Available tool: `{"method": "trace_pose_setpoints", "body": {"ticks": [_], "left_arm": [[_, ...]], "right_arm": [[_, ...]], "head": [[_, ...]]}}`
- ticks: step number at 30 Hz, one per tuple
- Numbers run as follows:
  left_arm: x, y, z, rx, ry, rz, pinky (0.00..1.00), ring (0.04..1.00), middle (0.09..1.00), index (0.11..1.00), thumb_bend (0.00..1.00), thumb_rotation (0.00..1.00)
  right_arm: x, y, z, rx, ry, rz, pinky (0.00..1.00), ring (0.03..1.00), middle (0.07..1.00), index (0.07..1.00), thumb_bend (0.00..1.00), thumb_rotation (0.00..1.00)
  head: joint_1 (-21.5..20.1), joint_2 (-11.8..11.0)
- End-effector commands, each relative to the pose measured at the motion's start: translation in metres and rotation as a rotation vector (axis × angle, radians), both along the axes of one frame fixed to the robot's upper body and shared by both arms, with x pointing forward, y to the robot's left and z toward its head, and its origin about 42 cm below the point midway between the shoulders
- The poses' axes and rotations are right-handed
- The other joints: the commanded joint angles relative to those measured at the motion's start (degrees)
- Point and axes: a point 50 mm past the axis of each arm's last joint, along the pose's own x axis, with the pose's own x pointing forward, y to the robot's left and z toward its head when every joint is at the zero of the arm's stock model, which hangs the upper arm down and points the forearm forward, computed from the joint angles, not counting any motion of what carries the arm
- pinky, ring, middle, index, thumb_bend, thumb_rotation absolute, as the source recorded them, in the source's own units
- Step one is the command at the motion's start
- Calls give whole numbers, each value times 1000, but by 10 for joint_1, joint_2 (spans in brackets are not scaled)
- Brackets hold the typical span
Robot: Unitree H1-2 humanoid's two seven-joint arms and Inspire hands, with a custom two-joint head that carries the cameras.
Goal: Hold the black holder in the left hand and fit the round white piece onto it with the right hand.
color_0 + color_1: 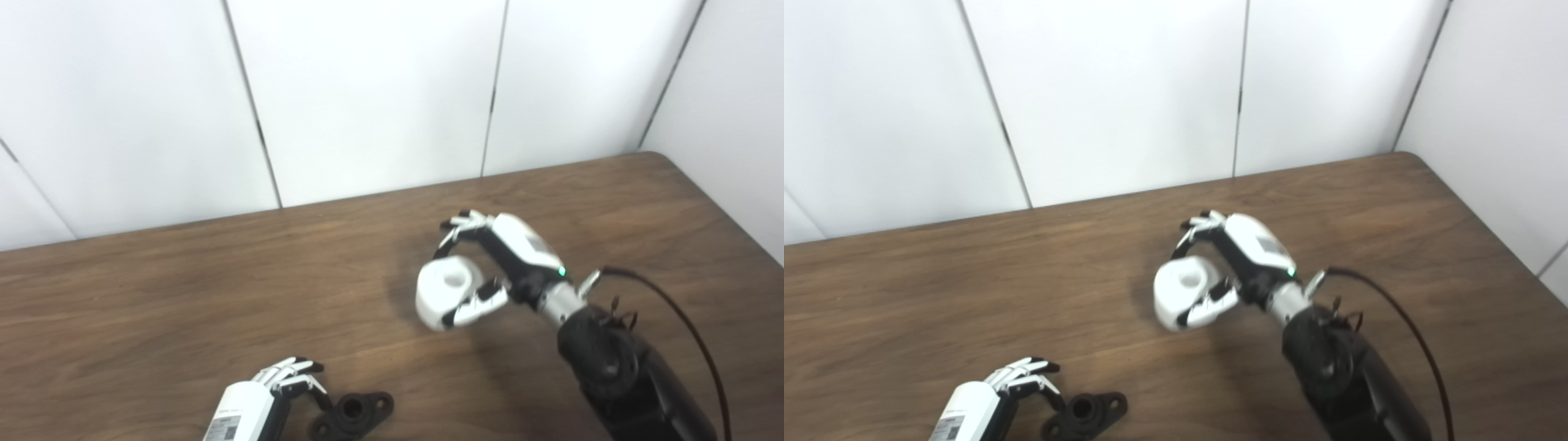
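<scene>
The right robot hand [490,263] sits a little right of the middle of the brown wood-grain surface [153,306], its arm entering from about five o'clock. It holds the round white plastic piece with a hollow in its top [446,291]: the thumb presses against the piece's near side at roughly five o'clock of it, while the fingers [462,223] curl over at about one o'clock, their tips seeming to stand just above the rim rather than on it. The piece is lifted clear of the surface.

The left robot hand [278,383] is at seven o'clock of the scene, near the bottom edge. Its fingers are loosely spread and bent downward, clasping the black flanged holder. The black flanged holder with a central bore and two ear holes [355,415] lies flat on the surface just beside that hand, at about four o'clock from it; the fingertips hold it at its left ear
</scene>
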Motion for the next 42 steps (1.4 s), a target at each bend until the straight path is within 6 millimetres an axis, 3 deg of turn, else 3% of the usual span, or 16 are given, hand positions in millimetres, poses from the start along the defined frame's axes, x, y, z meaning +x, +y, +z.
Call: {"method": "trace_pose_setpoints", "body": {"ticks": [1, 8, 17, 32, 42], "left_arm": [[-5, 0, -17, 60, 106, 14, 802, 847, 786, 487, 518, 44], [-5, -13, -19, 77, 118, 19, 822, 860, 797, 488, 519, 47], [-1, -23, -18, 80, 128, 22, 854, 871, 806, 488, 519, 47], [1, -32, -20, 96, 139, 11, 861, 877, 813, 489, 519, 49], [2, -37, -21, 90, 128, 13, 862, 871, 807, 489, 519, 49]], "right_arm": [[-6, 6, 17, 3, -73, 19, 989, 958, 856, 483, 525, 138], [-28, 20, 12, 58, -40, 78, 997, 965, 860, 484, 524, 136], [-42, 35, 15, 82, -44, 147, 1000, 955, 853, 484, 524, 137], [-49, 43, 52, 133, -145, 214, 1000, 968, 854, 482, 525, 137], [-50, 43, 65, 144, -168, 240, 1000, 978, 852, 482, 525, 137]], "head": [[9, 0], [47, 6], [64, 11], [79, 20], [88, 23]]}}
